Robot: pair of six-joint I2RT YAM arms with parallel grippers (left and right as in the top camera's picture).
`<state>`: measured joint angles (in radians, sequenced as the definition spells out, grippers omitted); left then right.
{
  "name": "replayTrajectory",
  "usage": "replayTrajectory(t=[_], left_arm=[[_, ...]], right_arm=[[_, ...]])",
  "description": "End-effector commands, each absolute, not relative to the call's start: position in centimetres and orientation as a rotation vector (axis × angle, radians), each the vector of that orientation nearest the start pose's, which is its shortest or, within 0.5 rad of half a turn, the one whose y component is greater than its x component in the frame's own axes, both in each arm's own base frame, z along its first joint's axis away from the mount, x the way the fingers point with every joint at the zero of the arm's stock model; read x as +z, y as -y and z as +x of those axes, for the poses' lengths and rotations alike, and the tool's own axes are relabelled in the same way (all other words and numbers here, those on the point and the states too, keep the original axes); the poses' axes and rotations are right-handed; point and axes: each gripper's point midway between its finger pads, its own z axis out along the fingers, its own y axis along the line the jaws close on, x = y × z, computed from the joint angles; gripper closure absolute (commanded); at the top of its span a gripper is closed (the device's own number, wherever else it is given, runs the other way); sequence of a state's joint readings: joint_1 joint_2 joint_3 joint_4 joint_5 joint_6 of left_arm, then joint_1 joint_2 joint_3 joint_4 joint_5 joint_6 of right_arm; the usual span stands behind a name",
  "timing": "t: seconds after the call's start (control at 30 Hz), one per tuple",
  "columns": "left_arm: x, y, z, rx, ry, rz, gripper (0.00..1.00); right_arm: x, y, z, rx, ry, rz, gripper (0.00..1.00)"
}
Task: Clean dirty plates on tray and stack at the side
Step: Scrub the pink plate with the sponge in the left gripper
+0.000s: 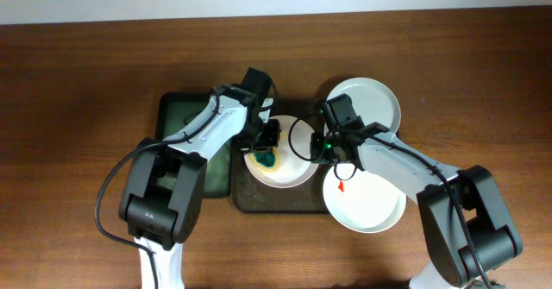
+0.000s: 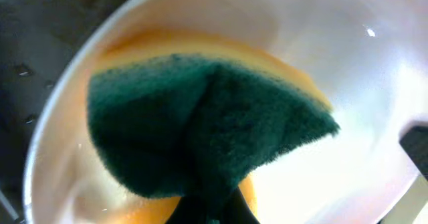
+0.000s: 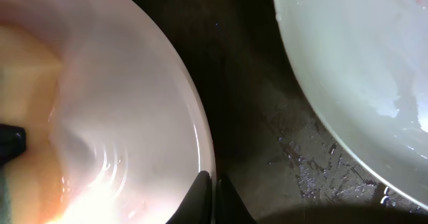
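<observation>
A white plate (image 1: 293,175) lies on the dark brown tray (image 1: 259,201). My left gripper (image 1: 269,151) is shut on a green and yellow sponge (image 1: 266,160) that presses on this plate. In the left wrist view the sponge (image 2: 200,124) fills the middle of the plate (image 2: 374,70). My right gripper (image 1: 321,144) is shut on the plate's right rim; the right wrist view shows its fingers (image 3: 212,187) pinching the rim (image 3: 194,124). A second plate (image 1: 375,207) with a red smear (image 1: 342,188) overlaps the tray's right end. A third plate (image 1: 371,99) lies at the back right.
A smaller black tray with a green inside (image 1: 183,121) lies left of the brown tray, under my left arm. In the right wrist view, wet dark tray floor (image 3: 254,103) separates the held plate from another plate (image 3: 361,70). Bare wooden table (image 1: 78,108) surrounds everything.
</observation>
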<state>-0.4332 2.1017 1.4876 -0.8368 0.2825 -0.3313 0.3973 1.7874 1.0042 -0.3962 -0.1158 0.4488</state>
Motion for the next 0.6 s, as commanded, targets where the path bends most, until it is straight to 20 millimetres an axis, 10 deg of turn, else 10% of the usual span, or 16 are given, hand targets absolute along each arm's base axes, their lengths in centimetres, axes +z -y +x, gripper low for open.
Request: replayTrajectory(t=[0.0,0.57], left_arm=[[-0.2,23.2,34.4,-0.569,-3.118,0.284,1.00],[-1.1,22.9,37.0,-0.470,-3.008,0.341,1.00]], right_arm=[[1.8,-17.6,35.1,0.415,-2.802,0.030,0.96],[1.8,-17.6,35.1,0.415,-2.802,0.030,0.96]])
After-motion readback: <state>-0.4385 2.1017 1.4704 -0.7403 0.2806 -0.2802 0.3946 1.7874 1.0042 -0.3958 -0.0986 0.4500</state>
